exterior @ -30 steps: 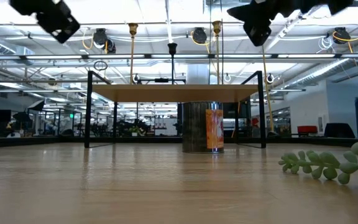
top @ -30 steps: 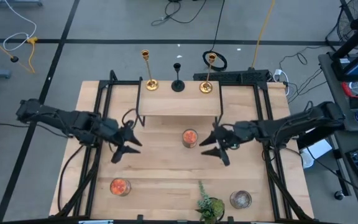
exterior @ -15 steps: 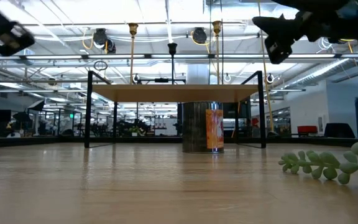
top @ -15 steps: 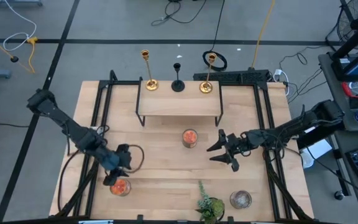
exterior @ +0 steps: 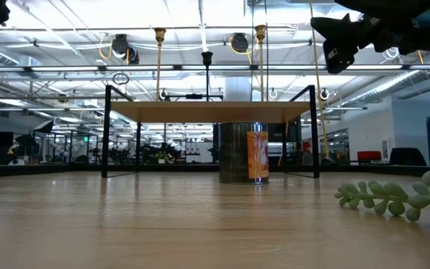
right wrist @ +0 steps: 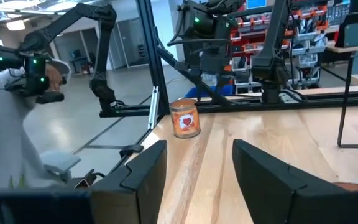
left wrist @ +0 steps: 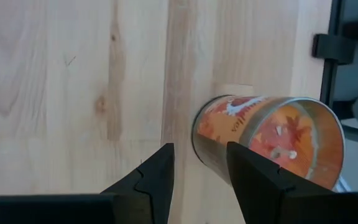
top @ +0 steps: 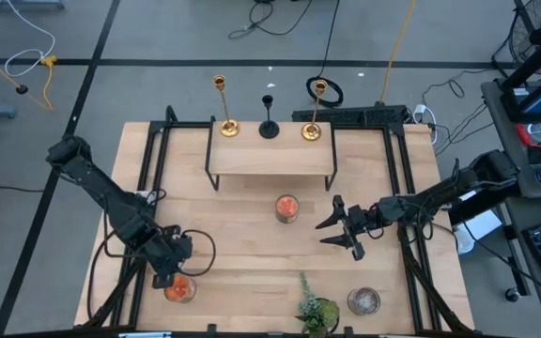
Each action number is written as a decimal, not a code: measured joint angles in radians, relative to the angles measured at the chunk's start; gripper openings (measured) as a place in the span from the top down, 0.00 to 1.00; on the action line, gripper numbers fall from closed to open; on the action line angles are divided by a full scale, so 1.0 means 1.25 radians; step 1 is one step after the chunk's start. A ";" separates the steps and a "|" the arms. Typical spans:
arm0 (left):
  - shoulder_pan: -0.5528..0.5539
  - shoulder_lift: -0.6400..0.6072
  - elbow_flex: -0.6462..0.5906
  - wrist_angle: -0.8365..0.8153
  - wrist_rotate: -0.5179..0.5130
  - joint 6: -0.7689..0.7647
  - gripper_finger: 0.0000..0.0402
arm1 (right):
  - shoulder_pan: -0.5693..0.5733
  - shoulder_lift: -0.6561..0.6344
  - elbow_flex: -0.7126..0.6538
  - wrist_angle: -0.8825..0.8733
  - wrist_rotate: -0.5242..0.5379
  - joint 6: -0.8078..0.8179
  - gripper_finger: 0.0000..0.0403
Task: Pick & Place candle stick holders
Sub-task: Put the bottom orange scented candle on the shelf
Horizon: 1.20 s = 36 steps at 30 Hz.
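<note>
Two gold candlestick holders (top: 222,108) (top: 314,113) and a shorter black one (top: 269,120) stand by their round bases on the raised wooden shelf (top: 270,161) at the table's far side. They also show in the low view, gold (exterior: 159,60), black (exterior: 207,71) and gold (exterior: 260,56). My left gripper (top: 170,273) is open at the near left, just above an orange jar candle (left wrist: 272,140). My right gripper (top: 340,233) is open and empty in the air right of centre, also seen in the low view (exterior: 342,45).
A second orange jar candle (top: 287,208) stands in front of the shelf. A grey jar candle (top: 363,300) and a small green plant (top: 316,310) stand at the near edge. Black frame rails (top: 154,169) run along both sides. A person (right wrist: 11,124) stands beyond the table's near edge.
My left gripper has swung from the table's middle toward the near left corner and gone down over the orange jar candle. My right gripper has drawn back a little toward the right and near edges. The candlestick holders have stayed put.
</note>
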 joint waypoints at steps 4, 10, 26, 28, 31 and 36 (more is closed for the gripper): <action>-0.007 0.000 0.000 -0.007 0.000 -0.042 0.62 | 0.000 0.000 0.000 0.008 0.000 -0.002 0.56; -0.011 0.000 0.014 -0.024 0.074 -0.060 0.62 | 0.000 0.000 0.000 0.018 0.000 -0.041 0.56; -0.075 0.057 0.071 -0.042 0.008 -0.103 0.62 | 0.000 0.000 0.000 0.026 0.000 -0.086 0.57; -0.088 0.086 0.071 -0.034 0.018 -0.122 0.62 | 0.000 0.000 0.000 0.023 0.000 -0.091 0.57; -0.101 0.126 0.071 -0.020 0.028 -0.138 0.62 | 0.000 0.000 0.000 0.023 -0.001 -0.091 0.57; -0.103 0.159 0.071 -0.010 0.064 -0.166 0.62 | 0.000 0.000 0.000 0.023 -0.001 -0.094 0.57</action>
